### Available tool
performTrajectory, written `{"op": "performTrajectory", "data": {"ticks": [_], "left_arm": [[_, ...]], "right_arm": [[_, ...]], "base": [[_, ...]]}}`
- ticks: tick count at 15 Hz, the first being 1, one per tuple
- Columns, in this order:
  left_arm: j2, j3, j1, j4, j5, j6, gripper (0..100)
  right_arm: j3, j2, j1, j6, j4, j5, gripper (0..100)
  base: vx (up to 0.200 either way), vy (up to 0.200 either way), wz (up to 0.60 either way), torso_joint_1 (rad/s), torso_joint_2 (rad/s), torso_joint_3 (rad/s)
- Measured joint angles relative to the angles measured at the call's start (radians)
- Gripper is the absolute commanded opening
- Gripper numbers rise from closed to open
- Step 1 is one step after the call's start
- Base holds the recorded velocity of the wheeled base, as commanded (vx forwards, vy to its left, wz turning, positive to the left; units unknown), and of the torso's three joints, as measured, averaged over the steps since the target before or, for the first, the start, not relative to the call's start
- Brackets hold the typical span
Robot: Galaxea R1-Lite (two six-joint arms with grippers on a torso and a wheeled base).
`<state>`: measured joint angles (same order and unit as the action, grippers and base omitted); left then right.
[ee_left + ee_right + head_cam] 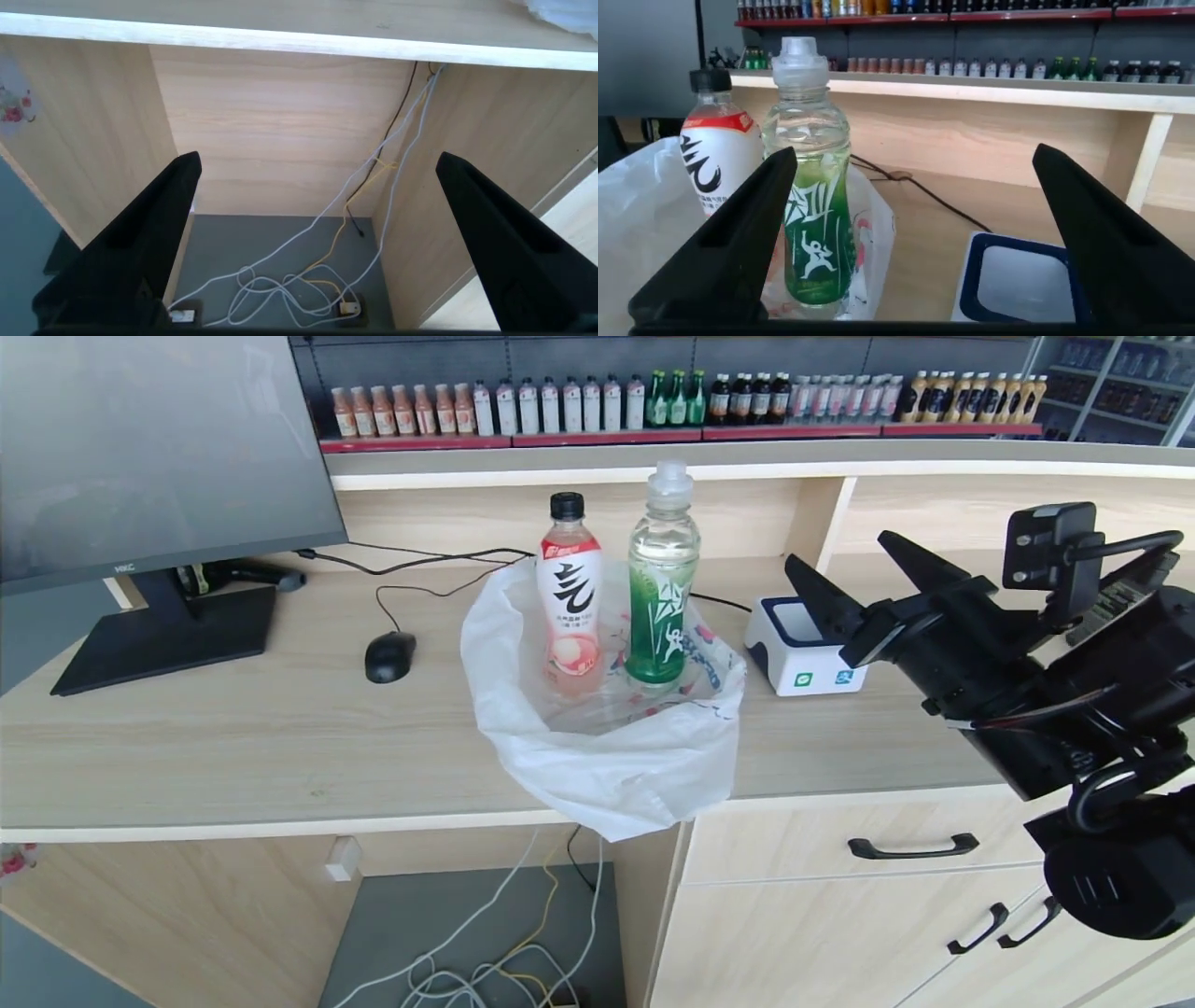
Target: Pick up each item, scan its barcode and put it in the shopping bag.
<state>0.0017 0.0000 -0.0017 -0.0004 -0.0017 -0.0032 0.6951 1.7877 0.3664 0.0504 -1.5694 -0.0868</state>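
I see the pink bottle (569, 607) and green bottle (663, 588) upright in the shopping bag (607, 756). My right tool (840, 553) is spread open by the scanner (803, 663); the left tool (318, 163) is spread open too.

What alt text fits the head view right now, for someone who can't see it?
A pink bottle and a green bottle stand upright in the white shopping bag on the wooden counter. The scanner sits beside the bag, and the open right gripper hangs near it.

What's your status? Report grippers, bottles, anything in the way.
Left gripper open, empty, in front of the counter. Right gripper open, empty, by the scanner. Pink bottle and green bottle upright in bag. No obstruction seen.
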Motion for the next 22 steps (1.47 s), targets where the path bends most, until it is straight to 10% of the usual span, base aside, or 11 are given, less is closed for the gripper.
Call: {"op": "performTrajectory", "data": {"ticks": [22], "left_arm": [[0.0,0.0,0.0,0.0,0.001,-0.005,100]], "right_arm": [[-0.051,-0.037,-0.001,-0.008,0.0,0.0,100]], "base": [[0.0,-0.2,0.0,0.002,0.0,0.002]]}}
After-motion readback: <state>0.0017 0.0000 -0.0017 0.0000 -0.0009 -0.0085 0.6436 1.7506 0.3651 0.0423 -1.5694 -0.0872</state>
